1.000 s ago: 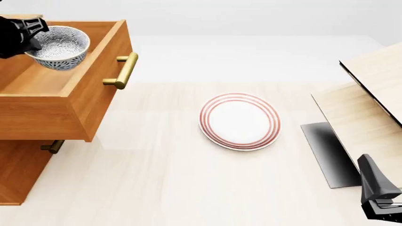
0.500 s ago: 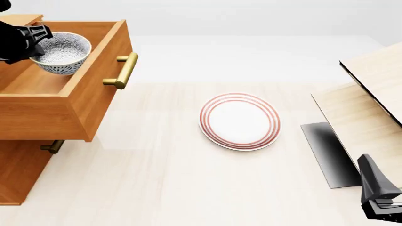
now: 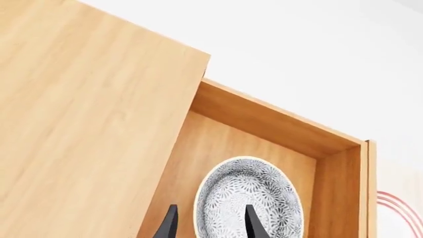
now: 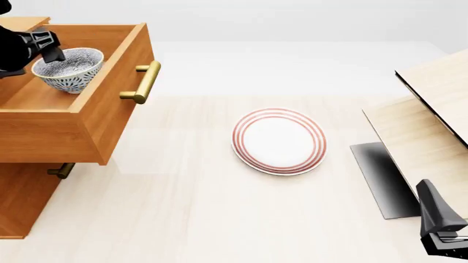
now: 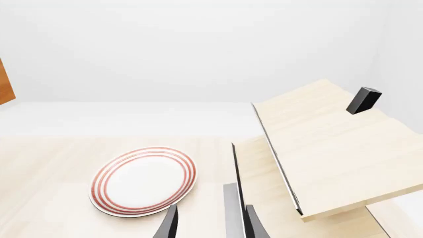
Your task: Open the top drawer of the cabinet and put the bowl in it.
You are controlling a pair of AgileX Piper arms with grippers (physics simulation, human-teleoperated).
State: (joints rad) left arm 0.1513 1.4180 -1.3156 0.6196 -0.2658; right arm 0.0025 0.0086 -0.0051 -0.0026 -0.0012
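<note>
- Presently, the bowl sits inside the top drawer, pulled out of the cabinet.
- Left end effector: fingers parted, straddling the bowl rim.
- Right end effector: parted, empty, near the plate on the counter.

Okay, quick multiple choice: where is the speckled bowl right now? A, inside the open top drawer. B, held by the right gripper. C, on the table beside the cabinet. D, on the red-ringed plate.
A: the bowl sits within the walls of the pulled-out top drawer, with the left gripper straddling its rim; the plate lies bare on the table.
</note>
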